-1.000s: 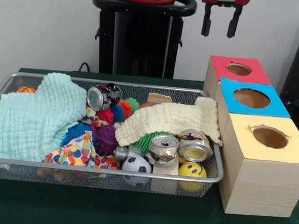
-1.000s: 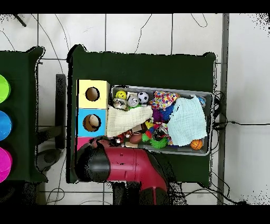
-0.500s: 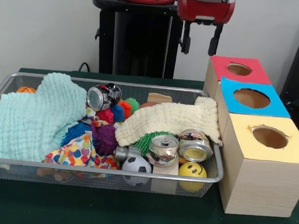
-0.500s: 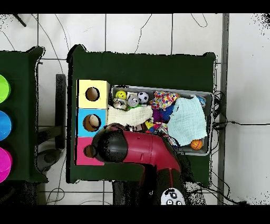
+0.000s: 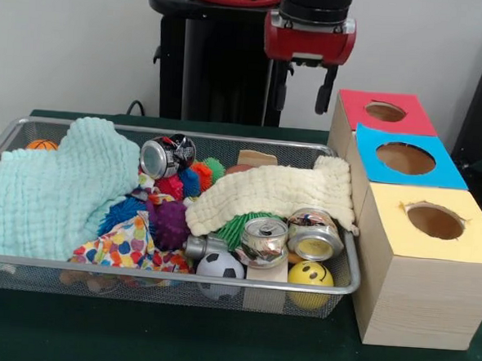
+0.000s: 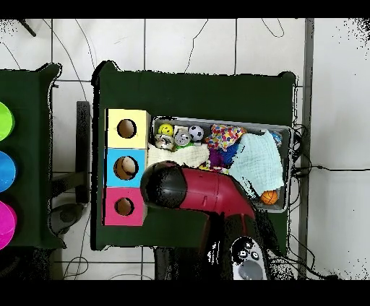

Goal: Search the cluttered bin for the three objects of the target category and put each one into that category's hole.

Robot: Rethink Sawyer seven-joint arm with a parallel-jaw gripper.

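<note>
Overhead, empty claw (image 5: 302,93) spread wide; shiny dented cans (image 5: 262,240) in wire bin (image 5: 178,280).

lab | robot pedestal (image 5: 224,57) | floor cables (image 6: 332,169) | green-clothed table (image 6: 195,90)

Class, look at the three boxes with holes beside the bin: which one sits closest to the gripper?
The red-topped box. The open gripper hangs just beside it, while the blue-topped box and yellow-topped box stand farther off.
</note>
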